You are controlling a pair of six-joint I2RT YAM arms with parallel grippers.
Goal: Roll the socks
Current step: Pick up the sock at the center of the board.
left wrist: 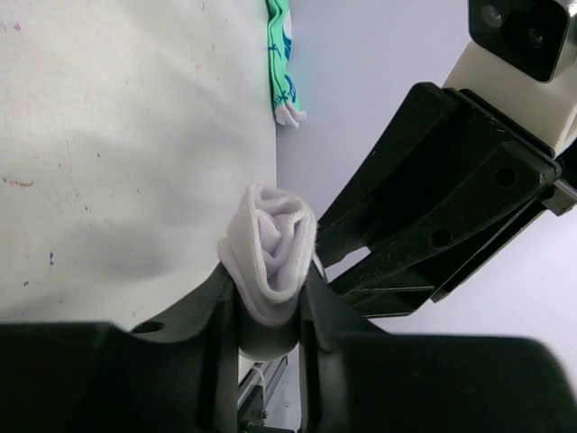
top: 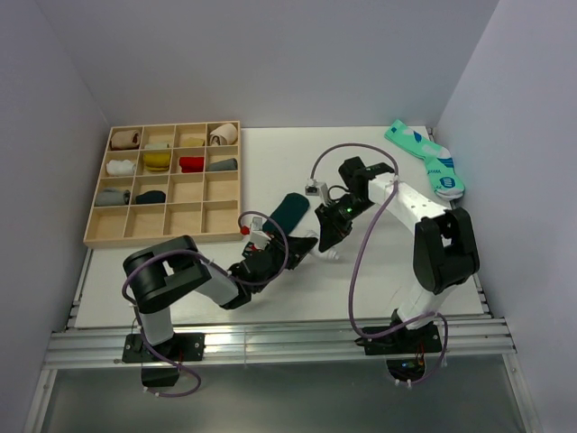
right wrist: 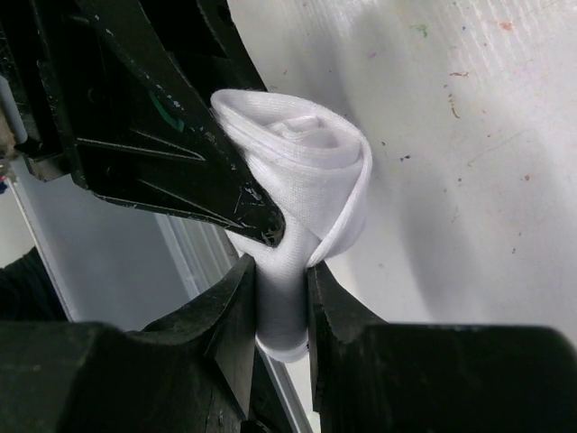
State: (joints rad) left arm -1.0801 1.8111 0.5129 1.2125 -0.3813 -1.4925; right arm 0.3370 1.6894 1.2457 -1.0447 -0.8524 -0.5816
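Note:
A white sock [left wrist: 270, 236], wound into a loose roll, hangs between both grippers well above the table. My left gripper [left wrist: 269, 278] is shut on one end of the roll, with the fabric pressed against both fingers. At the other end my right gripper [right wrist: 282, 271] is shut on the white sock [right wrist: 311, 167]. In the top view the two grippers meet at mid-table, left gripper [top: 302, 245] and right gripper [top: 326, 240], and only a scrap of the white sock [top: 326, 256] shows there. The dark green sock [top: 289, 211] lies flat on the table just behind them. The black cuff stripes are hidden.
A wooden compartment tray [top: 101, 227] at the back left holds several rolled socks. A mint-green pair [top: 428, 159] lies at the back right corner, near the wall. The right gripper's body [left wrist: 433, 207] fills the space close beside my left fingers.

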